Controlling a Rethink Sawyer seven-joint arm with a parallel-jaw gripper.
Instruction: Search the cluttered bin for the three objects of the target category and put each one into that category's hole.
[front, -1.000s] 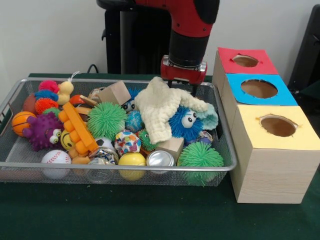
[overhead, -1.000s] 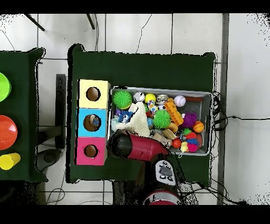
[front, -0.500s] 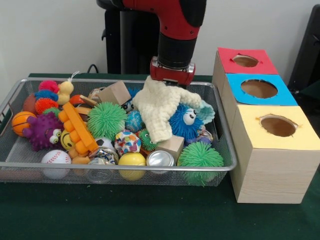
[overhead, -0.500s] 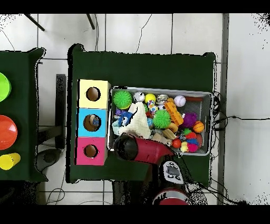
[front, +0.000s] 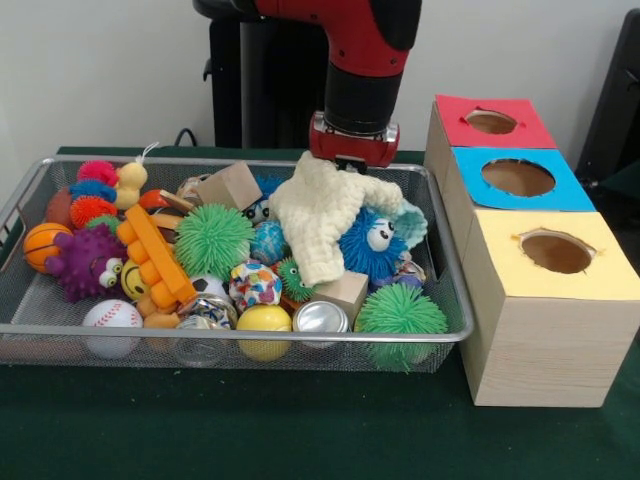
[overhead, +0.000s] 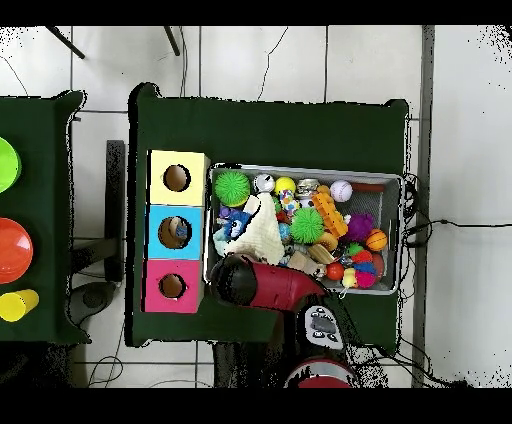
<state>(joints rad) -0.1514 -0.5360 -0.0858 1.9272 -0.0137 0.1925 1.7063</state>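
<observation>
The wire bin (front: 240, 338) is packed with toys. Near its back right, a cream knitted cloth (front: 318, 215) lies draped over a blue fuzzy toy with eyes (front: 372, 243). My gripper (front: 350, 162) hangs straight down at the cloth's top edge, touching or just behind it, with its tip hidden by the cloth. Three boxes stand right of the bin, with a red-topped hole (front: 490, 121), a blue-topped hole (front: 517, 177) and a yellow-topped hole (front: 556, 251). In the overhead view the red arm (overhead: 265, 283) covers the gripper beside the cloth (overhead: 262, 236).
The bin also holds two green spiky balls (front: 212, 240) (front: 400, 312), wooden blocks (front: 230, 185) (front: 345, 292), a metal can (front: 320, 318), a baseball (front: 112, 318), a yellow ball (front: 263, 322), an orange toy (front: 158, 255) and a purple monster (front: 88, 265).
The arm swung left from the bin's back right corner, then came back a little right. The cloth's top is now bunched under the gripper.
</observation>
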